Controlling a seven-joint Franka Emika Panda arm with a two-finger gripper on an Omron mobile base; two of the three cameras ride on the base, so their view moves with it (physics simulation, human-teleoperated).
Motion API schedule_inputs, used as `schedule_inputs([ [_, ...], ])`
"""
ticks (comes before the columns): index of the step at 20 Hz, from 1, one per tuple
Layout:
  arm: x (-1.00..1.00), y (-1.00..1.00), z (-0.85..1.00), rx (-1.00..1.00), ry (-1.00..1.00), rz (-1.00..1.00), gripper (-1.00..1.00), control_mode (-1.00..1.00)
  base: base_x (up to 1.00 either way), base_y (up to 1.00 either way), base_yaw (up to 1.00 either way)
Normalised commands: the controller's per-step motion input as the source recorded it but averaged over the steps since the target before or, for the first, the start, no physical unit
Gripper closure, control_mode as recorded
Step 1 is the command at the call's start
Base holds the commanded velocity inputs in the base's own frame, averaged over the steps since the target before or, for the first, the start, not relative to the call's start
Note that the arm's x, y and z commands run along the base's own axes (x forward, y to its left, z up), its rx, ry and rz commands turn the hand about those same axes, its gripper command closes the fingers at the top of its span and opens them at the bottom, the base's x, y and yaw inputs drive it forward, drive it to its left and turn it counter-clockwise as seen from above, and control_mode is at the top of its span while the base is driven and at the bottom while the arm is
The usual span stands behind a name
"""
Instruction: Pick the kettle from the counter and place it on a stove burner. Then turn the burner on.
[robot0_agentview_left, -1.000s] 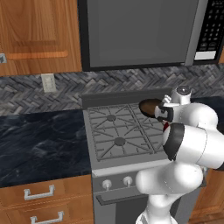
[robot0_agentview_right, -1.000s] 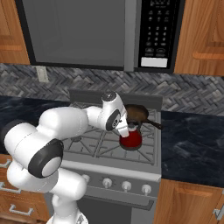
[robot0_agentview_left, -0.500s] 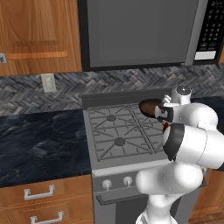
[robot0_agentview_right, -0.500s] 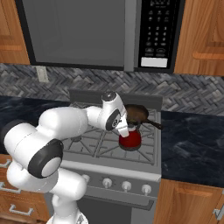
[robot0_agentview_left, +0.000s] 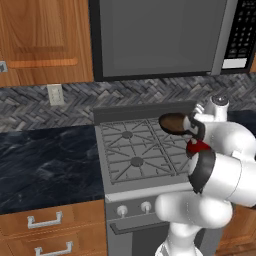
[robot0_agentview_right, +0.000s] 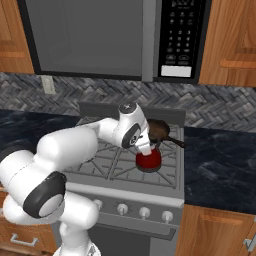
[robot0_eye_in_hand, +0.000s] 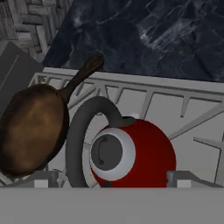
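- We see the red kettle (robot0_agentview_right: 149, 159) sitting on the stove grate (robot0_agentview_right: 120, 165) at the front right burner, just in front of the brown skillet (robot0_agentview_right: 156, 129) on the rear right burner; it is no longer on the black stone counter (robot0_agentview_right: 220, 165).
- Our tool (robot0_agentview_right: 143, 149) hovers directly above the kettle. In the hand view its two tips (robot0_eye_in_hand: 43, 177) stand wide apart on either side of the kettle (robot0_eye_in_hand: 140, 153), and its dark arched handle (robot0_eye_in_hand: 81, 131) curves up between them untouched, so we judge the tool released, jaws spread.
- We judge the placing step to be at its end: the kettle looks settled upright on the grate.
- What remains is the burner. The next move calls for lifting clear of the handle without snagging it, then reaching down to the front panel and turning the knob (robot0_agentview_right: 145, 212) we take to match this burner; which knob governs it we cannot tell.
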Motion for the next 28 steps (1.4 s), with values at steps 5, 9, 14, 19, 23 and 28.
schedule_inputs([
  [5, -0.76, -0.17, 0.48, 0.00, -0.15, 0.02, -1.00, -1.00, 0.00, 0.00, 0.00],
  [9, -0.79, -0.19, 0.38, 0.00, -0.08, 0.09, -1.00, -1.00, 0.00, 0.00, 0.00],
  [14, -0.75, -0.22, 0.10, 0.00, -0.05, 0.09, -1.00, -1.00, 0.00, 0.00, 0.00],
  [19, -0.58, -0.13, 0.00, 0.00, 0.00, 0.07, -1.00, -1.00, 0.00, 0.00, 0.00],
  [23, -0.47, 0.00, 0.00, 0.00, 0.00, 0.15, -1.00, -1.00, 0.00, 0.00, 0.00],
  [28, -0.45, 0.00, 0.00, 0.00, 0.00, 0.17, -1.00, -1.00, 0.00, 0.00, 0.00],
])
